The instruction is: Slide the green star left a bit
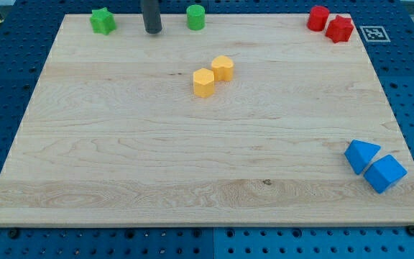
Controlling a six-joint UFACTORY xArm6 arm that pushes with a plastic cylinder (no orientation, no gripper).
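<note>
Between the 2 green blocks we rest my tip (152,32), a bare rod with nothing to clench, the green star (103,21) to its left near the board's (192,180) top-left corner, so overpushing risks sliding it off.
</note>
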